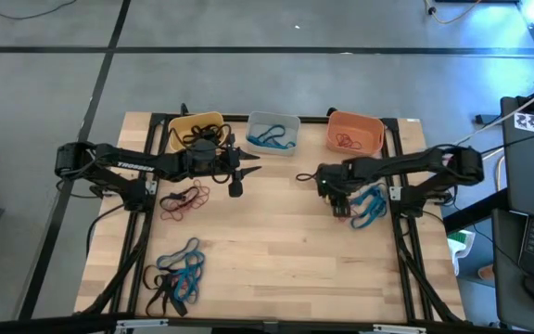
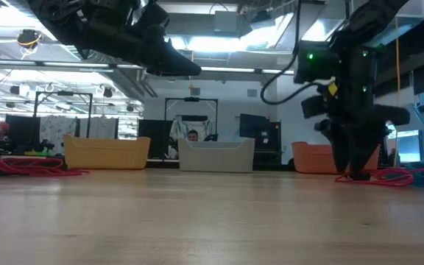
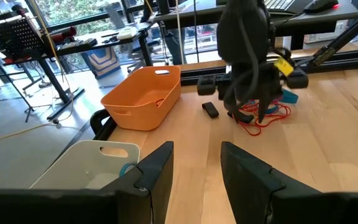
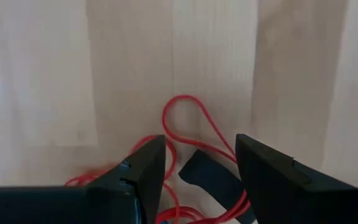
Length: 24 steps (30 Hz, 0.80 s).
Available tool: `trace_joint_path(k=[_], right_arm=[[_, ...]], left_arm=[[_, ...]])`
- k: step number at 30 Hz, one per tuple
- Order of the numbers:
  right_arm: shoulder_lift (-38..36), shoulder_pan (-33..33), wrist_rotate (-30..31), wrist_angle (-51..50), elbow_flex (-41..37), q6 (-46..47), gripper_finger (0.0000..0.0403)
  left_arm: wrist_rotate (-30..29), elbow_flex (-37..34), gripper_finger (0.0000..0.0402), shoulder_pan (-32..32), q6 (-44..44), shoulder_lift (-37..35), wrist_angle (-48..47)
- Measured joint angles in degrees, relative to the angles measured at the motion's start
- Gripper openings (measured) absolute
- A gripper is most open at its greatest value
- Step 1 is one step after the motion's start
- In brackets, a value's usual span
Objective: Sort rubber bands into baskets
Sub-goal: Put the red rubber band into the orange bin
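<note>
Three baskets stand along the far edge: yellow (image 1: 196,130) with black rubber bands, pale grey (image 1: 273,132) with blue ones, orange (image 1: 355,133) with red ones. My right gripper (image 4: 201,146) points down, open, its fingertips low over a tangle of red and blue rubber bands (image 1: 369,206) on the table at the right. A red loop (image 4: 185,121) and a black strip (image 4: 210,177) lie between its fingers. My left gripper (image 3: 194,177) hangs open and empty above the table, near the grey basket (image 3: 86,165). My right gripper comes from above with its fingers either side of the red loop (image 4: 169,146). The band runs close beside one finger (image 4: 145,165). Whether that finger touches the band or the table, I cannot tell. Nothing is lifted.
A pile of red and black bands (image 1: 184,199) lies at the left. A pile of blue and black bands (image 1: 179,278) lies near the front left. The table's middle is bare wood (image 1: 276,241). A small black piece (image 3: 210,110) lies near the orange basket (image 3: 143,96).
</note>
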Motion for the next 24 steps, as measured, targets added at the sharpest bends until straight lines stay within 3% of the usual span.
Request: trace_joint_path(k=[17,24], right_arm=[[3.39,-0.02,1.58,2.69,0.08,-2.16,0.0191],[3.43,-0.02,-1.23,2.59,0.02,-2.14,0.0128]], left_arm=[[0.01,0.02,0.0130,0.00,0.15,0.00,-0.01],[0.00,0.02,0.0130,0.00,0.17,0.00,-0.01]])
